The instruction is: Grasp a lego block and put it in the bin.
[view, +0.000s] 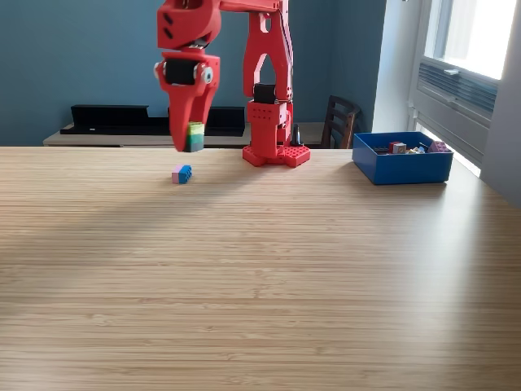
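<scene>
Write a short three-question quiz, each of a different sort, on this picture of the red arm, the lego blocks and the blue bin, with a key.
1. True or false: the end effector holds a yellow-and-green lego block above the table.
2. Which lies on the table below it? A) a pink-and-blue block B) a red ball C) a spoon
3. Fill in: the blue bin stands on the exterior view's ____ side.

Key: 1 true; 2 A; 3 right.
</scene>
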{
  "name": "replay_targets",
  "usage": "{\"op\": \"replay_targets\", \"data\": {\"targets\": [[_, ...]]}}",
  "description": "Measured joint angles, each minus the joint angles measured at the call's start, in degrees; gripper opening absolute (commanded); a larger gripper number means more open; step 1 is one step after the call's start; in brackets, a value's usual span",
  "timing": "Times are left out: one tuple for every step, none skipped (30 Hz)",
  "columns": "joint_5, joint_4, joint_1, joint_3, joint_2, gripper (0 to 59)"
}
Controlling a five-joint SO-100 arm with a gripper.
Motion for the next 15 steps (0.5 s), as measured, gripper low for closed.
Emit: {"op": "replay_targets", "data": {"targets": [[0.9, 1.3, -3.2, -1.1, 0.0, 0.0], [1.7, 2.5, -6.6, -2.0, 0.0, 0.0], [2.6, 3.3, -10.1, -2.6, 0.0, 0.0], [3.4, 4.2, -13.8, -3.0, 0.0, 0.0], [4.2, 4.9, -17.5, -3.1, 0.0, 0.0], [5.0, 5.4, -21.4, -3.2, 0.0, 0.0], [5.7, 5.9, -25.1, -3.2, 0.0, 0.0], [6.4, 6.2, -29.1, -3.2, 0.0, 0.0], [7.0, 6.5, -33.0, -3.2, 0.0, 0.0], [7.5, 6.7, -36.8, -3.2, 0.0, 0.0], [7.9, 6.8, -40.8, -3.2, 0.0, 0.0], [8.3, 6.8, -44.6, -3.2, 0.0, 0.0], [8.5, 6.8, -48.3, -3.2, 0.0, 0.0], [8.7, 6.8, -51.9, -3.2, 0.0, 0.0], [8.9, 6.9, -55.4, -3.2, 0.0, 0.0]]}}
